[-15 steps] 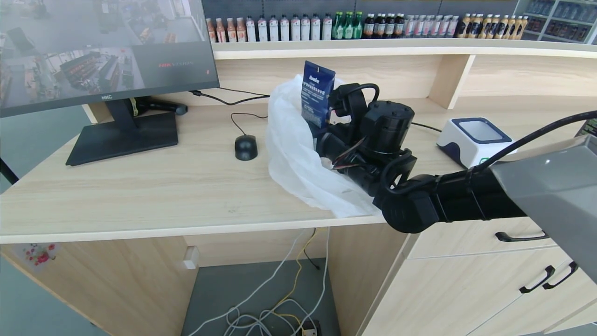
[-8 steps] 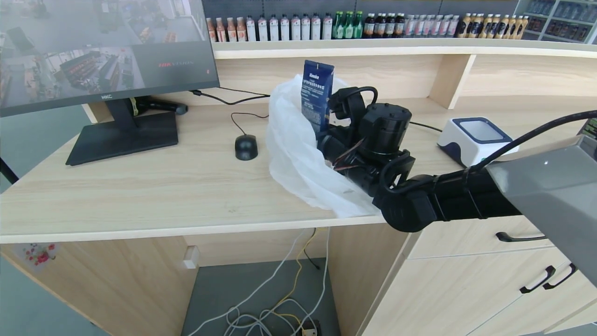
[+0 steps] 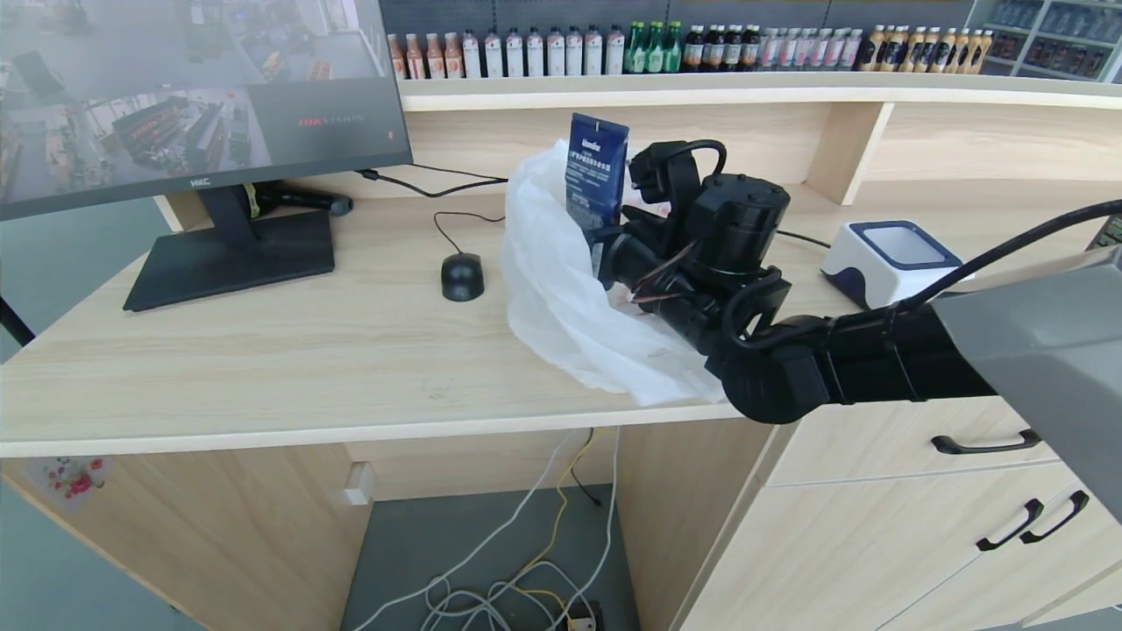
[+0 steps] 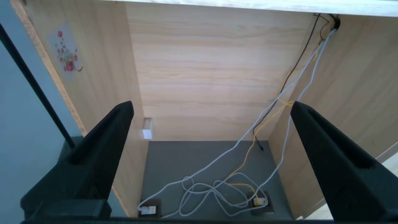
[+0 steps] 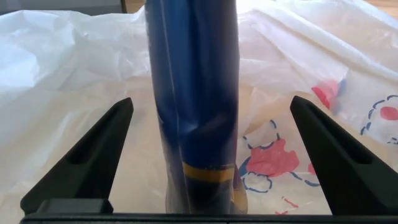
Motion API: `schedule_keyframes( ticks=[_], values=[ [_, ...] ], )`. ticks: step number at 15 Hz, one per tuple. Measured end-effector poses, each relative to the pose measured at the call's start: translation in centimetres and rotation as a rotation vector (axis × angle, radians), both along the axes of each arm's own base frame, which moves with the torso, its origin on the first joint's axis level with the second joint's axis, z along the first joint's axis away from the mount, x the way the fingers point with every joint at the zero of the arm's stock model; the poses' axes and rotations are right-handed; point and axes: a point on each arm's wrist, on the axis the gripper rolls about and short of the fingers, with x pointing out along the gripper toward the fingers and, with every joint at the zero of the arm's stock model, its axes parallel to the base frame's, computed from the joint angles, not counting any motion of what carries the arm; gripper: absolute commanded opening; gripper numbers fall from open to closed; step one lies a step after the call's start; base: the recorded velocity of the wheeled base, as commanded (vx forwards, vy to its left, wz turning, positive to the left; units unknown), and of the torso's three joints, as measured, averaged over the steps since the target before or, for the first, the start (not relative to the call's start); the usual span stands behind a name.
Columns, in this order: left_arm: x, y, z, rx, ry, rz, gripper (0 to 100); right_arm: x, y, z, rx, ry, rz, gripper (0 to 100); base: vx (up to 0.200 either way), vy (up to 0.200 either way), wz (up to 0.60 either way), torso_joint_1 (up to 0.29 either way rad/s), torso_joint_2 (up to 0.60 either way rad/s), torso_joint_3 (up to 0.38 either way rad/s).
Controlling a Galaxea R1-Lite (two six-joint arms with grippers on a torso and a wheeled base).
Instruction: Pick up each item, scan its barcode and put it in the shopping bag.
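right jaws drew back from blue packet (image 3: 598, 171) in shopping bag (image 3: 561, 298)

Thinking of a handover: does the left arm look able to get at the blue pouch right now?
Probably not. The left gripper sits low, facing the cables under the counter, whose top lies between it and the pouch, which stands upright in the bag between the open fingers of the right gripper.

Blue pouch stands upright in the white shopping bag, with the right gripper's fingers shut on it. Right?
Not quite. The blue pouch stands upright in the white shopping bag, but the right gripper has its fingers open, one on each side of the pouch and clear of it; the right wrist view shows this.
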Motion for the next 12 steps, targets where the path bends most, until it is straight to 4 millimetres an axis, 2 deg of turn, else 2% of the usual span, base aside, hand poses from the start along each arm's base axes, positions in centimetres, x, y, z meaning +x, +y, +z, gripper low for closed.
schedule_keyframes(
  ticks=[7,12],
  values=[
    [0.0,0.0,0.0,0.000,0.000,0.000,100,-0.4,-0.3,0.8,0.010,-0.014,0.000,100,0.000,0.000,0.00,0.000,0.00,0.000],
    [0.0,0.0,0.0,0.001,0.000,0.000,100,-1.9,-0.4,2.7,0.029,-0.045,0.016,100,0.000,0.000,0.00,0.000,0.00,0.000]
  ],
)
